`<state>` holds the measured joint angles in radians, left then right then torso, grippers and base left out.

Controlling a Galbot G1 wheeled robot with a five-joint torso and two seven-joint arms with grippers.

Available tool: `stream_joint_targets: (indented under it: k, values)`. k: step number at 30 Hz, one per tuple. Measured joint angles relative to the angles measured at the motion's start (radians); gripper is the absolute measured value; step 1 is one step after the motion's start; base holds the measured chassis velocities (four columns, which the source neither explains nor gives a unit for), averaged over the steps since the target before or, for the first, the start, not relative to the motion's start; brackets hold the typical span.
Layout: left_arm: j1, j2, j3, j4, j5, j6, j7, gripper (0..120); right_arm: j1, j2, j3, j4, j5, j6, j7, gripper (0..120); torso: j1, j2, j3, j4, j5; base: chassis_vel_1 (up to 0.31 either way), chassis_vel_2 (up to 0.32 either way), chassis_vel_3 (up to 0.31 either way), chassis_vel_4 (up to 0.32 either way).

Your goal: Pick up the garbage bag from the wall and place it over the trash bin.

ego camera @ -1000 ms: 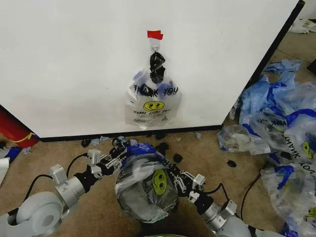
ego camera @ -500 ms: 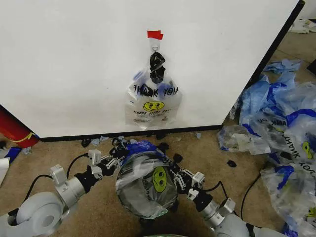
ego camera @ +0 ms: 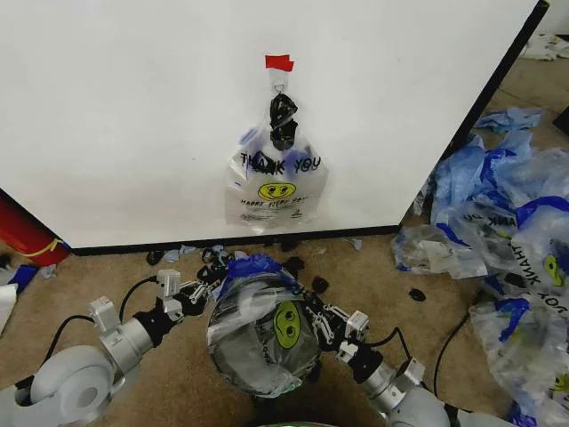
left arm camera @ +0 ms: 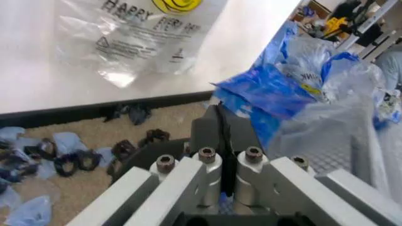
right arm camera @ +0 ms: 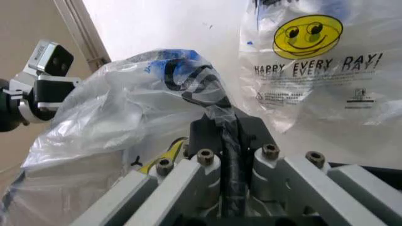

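I'm seeing the garbage bag (ego camera: 267, 334) lying draped over the trash bin (ego camera: 233, 369), smiley facing up, on the carpet below the wall (ego camera: 133, 116). L gripper (ego camera: 207, 277) is sitting at the bin's left rim, fingers pressed together beside the bag's blue handle edge. R gripper (ego camera: 313, 318) is sitting at the right rim, pinching bag plastic, fingers together. A second THANK YOU bag (ego camera: 276, 182) is hanging from the hook (ego camera: 279, 86) under the red tape (ego camera: 279, 62). Pile of similar bags (ego camera: 498, 231) is lying to the right.

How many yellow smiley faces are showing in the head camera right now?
4: one on the bag hanging on the wall, one on the garbage bag over the trash bin, two in the pile; more may be hidden.
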<state>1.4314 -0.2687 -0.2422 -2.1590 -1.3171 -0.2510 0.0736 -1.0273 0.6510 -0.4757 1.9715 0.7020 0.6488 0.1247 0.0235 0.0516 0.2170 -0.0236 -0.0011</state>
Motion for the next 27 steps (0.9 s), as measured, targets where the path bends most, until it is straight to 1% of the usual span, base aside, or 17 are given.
stream_joint_targets:
  k: [4, 5, 6, 7, 8, 10, 11, 12, 16, 17, 18, 19, 20, 23, 25, 26, 27]
  values:
    - [-0.007, -0.002, -0.013, 0.006, 0.002, -0.004, -0.008, 0, -0.001, -0.001, 0.000, 0.000, -0.002, 0.000, 0.003, 1, 0.000, 0.000, 0.000, 0.0001, -0.0001, 0.000, 0.000, 0.000, 0.000]
    - [-0.012, 0.000, -0.020, 0.006, -0.002, -0.005, -0.014, 2, -0.001, -0.001, 0.000, 0.000, -0.003, 0.000, 0.003, 1, 0.000, 0.000, 0.000, 0.0000, -0.0001, 0.000, 0.000, 0.000, 0.000]
    - [-0.014, 0.003, -0.024, 0.006, -0.005, -0.006, -0.017, 5, -0.001, -0.001, -0.001, 0.000, -0.003, 0.000, 0.004, 1, 0.000, 0.000, 0.000, 0.0000, -0.0001, 0.000, 0.000, 0.000, 0.000]
    - [-0.017, 0.011, -0.029, 0.001, -0.012, -0.006, -0.020, 12, 0.000, -0.002, -0.002, 0.000, -0.004, -0.001, 0.004, 1, 0.000, 0.000, 0.000, 0.0000, 0.0000, 0.000, 0.000, 0.000, 0.000]
    - [-0.017, 0.014, -0.031, -0.002, -0.017, -0.006, -0.020, 14, 0.001, -0.002, -0.002, 0.000, -0.004, -0.001, 0.004, 1, 0.000, 0.000, 0.000, 0.0000, 0.0000, 0.000, 0.000, 0.000, 0.000]
    - [-0.018, 0.028, -0.033, -0.022, -0.049, -0.006, -0.019, 23, 0.006, -0.002, -0.003, 0.000, -0.004, -0.002, 0.005, 1, 0.000, 0.000, 0.000, 0.0000, 0.0000, 0.000, 0.000, 0.000, 0.000]
    - [-0.018, 0.028, -0.033, -0.022, -0.049, -0.006, -0.019, 23, 0.006, -0.002, -0.003, 0.000, -0.004, -0.002, 0.005, 1, 0.000, 0.000, 0.000, 0.0000, 0.0000, 0.000, 0.000, 0.000, 0.000]
    - [-0.018, 0.031, -0.034, -0.028, -0.059, -0.006, -0.017, 26, 0.008, -0.002, -0.004, 0.000, -0.004, -0.002, 0.005, 1, 0.000, 0.000, 0.000, 0.0000, 0.0000, 0.000, 0.000, 0.000, 0.000]
    - [-0.018, 0.061, -0.033, -0.071, -0.141, 0.005, 0.029, 45, 0.012, -0.007, -0.008, 0.007, 0.004, -0.003, 0.004, 1, 0.000, 0.000, 0.000, 0.0000, 0.0000, 0.000, 0.000, 0.000, 0.000]
    - [-0.019, 0.066, -0.033, -0.075, -0.151, 0.008, 0.036, 47, 0.013, -0.008, -0.008, 0.010, 0.006, -0.003, 0.003, 1, 0.000, 0.000, 0.000, 0.0000, 0.0000, 0.000, 0.000, 0.000, 0.000]
    - [-0.019, 0.066, -0.033, -0.075, -0.151, 0.008, 0.036, 47, 0.013, -0.008, -0.008, 0.010, 0.006, -0.003, 0.003, 1, 0.000, 0.000, 0.000, 0.0000, 0.0000, 0.000, 0.000, 0.000, 0.000]
    - [-0.021, 0.075, -0.031, -0.078, -0.165, 0.012, 0.048, 52, 0.014, -0.009, -0.008, 0.013, 0.010, -0.003, 0.001, 1, 0.000, 0.000, 0.000, 0.0000, 0.0001, 0.000, 0.000, 0.000, 0.000]
    - [-0.021, 0.078, -0.030, -0.078, -0.168, 0.014, 0.051, 53, 0.014, -0.009, -0.008, 0.015, 0.012, -0.003, 0.000, 1, 0.000, 0.000, 0.000, 0.0000, 0.0001, 0.000, 0.000, 0.000, 0.000]
    - [-0.020, 0.097, -0.025, -0.062, -0.175, 0.018, 0.070, 70, 0.017, -0.012, -0.006, 0.028, 0.025, 0.000, -0.012, 1, 0.000, 0.000, 0.000, 0.0000, 0.0000, 0.000, 0.000, 0.000, 0.000]
    - [-0.018, 0.101, -0.023, -0.053, -0.176, 0.017, 0.076, 77, 0.016, -0.015, -0.003, 0.036, 0.030, 0.001, -0.018, 1, 0.000, 0.000, 0.000, 0.0000, 0.0000, 0.000, 0.000, 0.000, 0.000]
    - [-0.018, 0.101, -0.023, -0.053, -0.176, 0.017, 0.076, 77, 0.016, -0.015, -0.003, 0.036, 0.030, 0.001, -0.018, 1, 0.000, 0.000, 0.000, 0.0000, 0.0000, 0.000, 0.000, 0.000, 0.000]
    - [-0.017, 0.101, -0.022, -0.050, -0.177, 0.017, 0.077, 82, 0.015, -0.016, -0.002, 0.039, 0.031, 0.002, -0.022, 1, 0.000, 0.000, 0.000, 0.0001, -0.0001, 0.000, 0.000, 0.000, 0.000]
